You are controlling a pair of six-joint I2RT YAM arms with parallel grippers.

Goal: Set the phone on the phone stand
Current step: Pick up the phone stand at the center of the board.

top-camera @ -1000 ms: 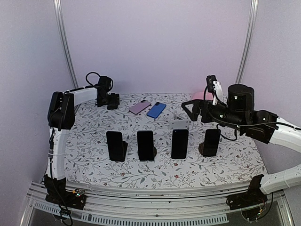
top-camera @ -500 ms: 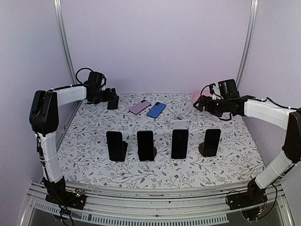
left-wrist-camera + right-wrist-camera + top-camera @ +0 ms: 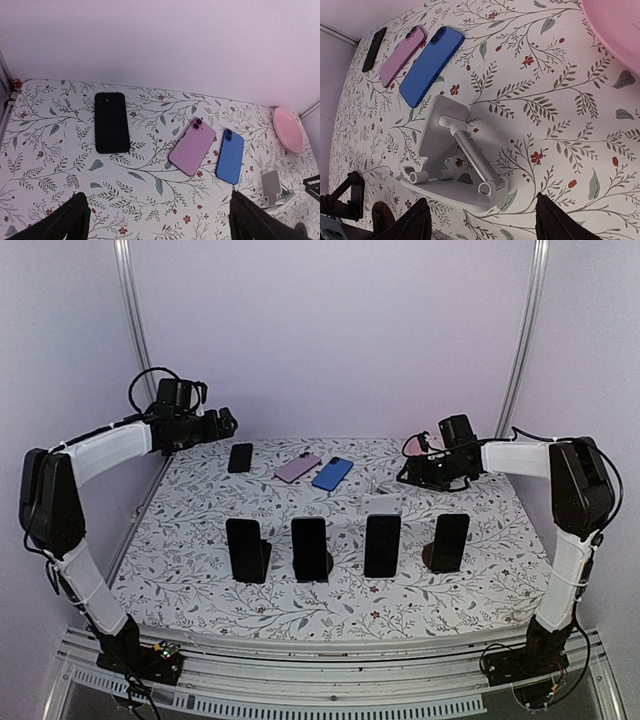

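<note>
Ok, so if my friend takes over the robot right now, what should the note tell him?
The left fingers are open and empty, above the flat phones: black phone, pink phone, blue phone.
The right fingers are open and empty, near the empty stand.
Done: four front phones sit on stands.
Left: pick a flat phone, set it on the empty stand.

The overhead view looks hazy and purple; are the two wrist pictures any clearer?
Top external: soft, even lilac light, the standing phones mere dark slabs. Left wrist: black phone crisp, fingers dark and soft-edged. Right wrist: white stand sharp, faint shadow.
</note>
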